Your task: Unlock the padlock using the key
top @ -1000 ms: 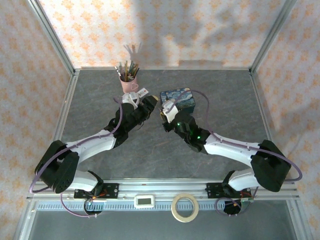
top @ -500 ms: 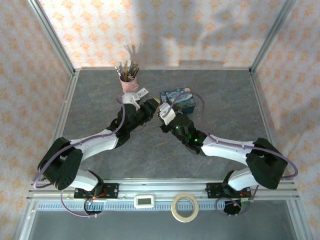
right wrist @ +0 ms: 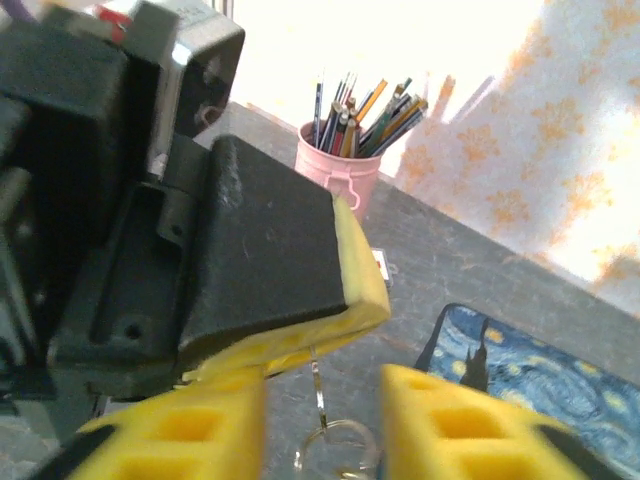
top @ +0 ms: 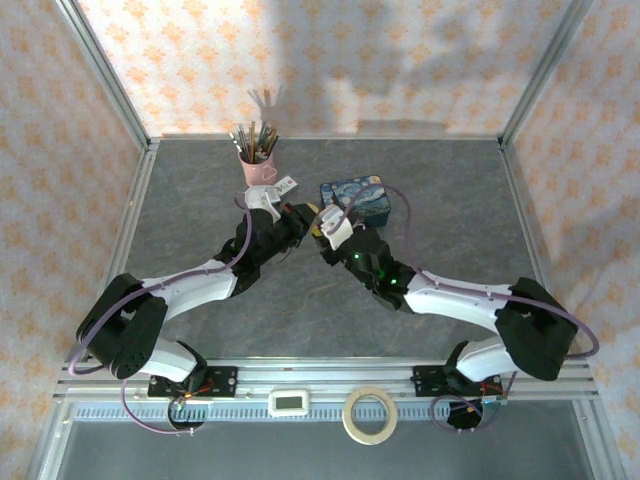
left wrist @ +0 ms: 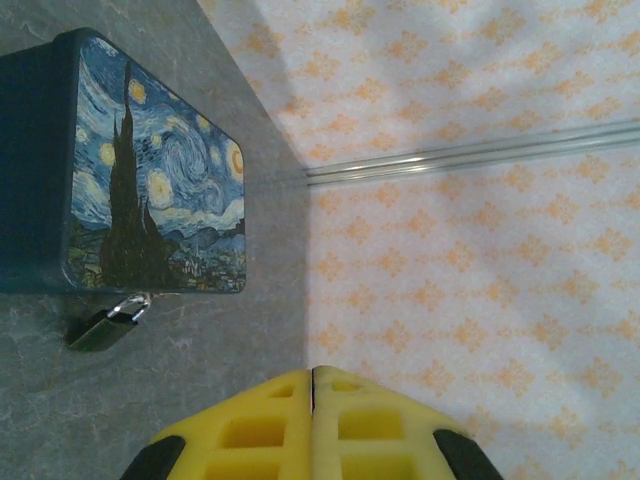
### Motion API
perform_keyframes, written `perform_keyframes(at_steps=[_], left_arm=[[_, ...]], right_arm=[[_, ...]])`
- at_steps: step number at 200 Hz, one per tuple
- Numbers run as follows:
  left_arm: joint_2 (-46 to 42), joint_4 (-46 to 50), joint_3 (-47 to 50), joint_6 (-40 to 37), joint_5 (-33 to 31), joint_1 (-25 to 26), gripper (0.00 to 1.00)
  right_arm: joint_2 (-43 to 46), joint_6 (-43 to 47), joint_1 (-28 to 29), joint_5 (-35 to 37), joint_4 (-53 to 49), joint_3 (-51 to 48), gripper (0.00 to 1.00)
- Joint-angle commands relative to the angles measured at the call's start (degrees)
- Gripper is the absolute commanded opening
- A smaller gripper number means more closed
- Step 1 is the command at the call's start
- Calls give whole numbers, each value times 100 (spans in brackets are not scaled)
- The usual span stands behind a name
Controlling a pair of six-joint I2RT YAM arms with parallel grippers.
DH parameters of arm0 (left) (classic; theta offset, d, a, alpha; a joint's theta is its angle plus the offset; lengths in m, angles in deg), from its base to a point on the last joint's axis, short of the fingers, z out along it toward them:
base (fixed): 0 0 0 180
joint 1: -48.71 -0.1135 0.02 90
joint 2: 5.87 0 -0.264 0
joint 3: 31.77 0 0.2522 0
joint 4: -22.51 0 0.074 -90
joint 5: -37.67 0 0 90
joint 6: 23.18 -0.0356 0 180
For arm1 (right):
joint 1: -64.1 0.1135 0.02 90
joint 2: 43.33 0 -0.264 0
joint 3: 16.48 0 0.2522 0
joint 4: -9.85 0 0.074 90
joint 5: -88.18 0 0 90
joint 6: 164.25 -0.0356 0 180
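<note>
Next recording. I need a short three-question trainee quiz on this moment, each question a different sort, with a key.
1. True or false: the padlock lies on the table close beside the blue box.
2. Short answer: what thin metal thing hangs from the shut left gripper?
3. Pick one: the right gripper has its fingers A) apart, B) pressed together, C) clamped on the padlock.

Key: 1 false. 2 the key, with its ring hanging below. 3 A.
</note>
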Motion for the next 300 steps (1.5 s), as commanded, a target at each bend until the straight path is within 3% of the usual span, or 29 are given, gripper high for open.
perform_keyframes(at_steps=[1,33,46,75,123,153,193,300], left_arm=[[7,-298,-26,-573,6,-27,0],[-178,-853,117,-1343,26,-109,0],[-233,-1053,116,-1647,114,-114,0],[-224,-1930,171,-2103,569,-115,0],[-17,-3474,413,-2224,1203,-100,0],[64,-4073,586,-2178,1292,-85,0],[133,-4426,690,-2213,1401,-45,0],[227,-4418,649,-2237,1274,62,0]], right_arm=[[608,-732,-185,-413,-68,10,45],[1163,-2559,-1322,-2167,-243,-54,49],[1264,-3116,-1650,-2556,-219,-112,54],[1258,-3918,-1942,-3292,227,-330,56],[610,-5517,-2117,-4589,2088,-678,52],[255,-6351,-2121,-4790,3463,-936,50],[-158,-6913,-2122,-5051,4376,-931,50],[-857,-7544,-1850,-5286,5251,-790,45]])
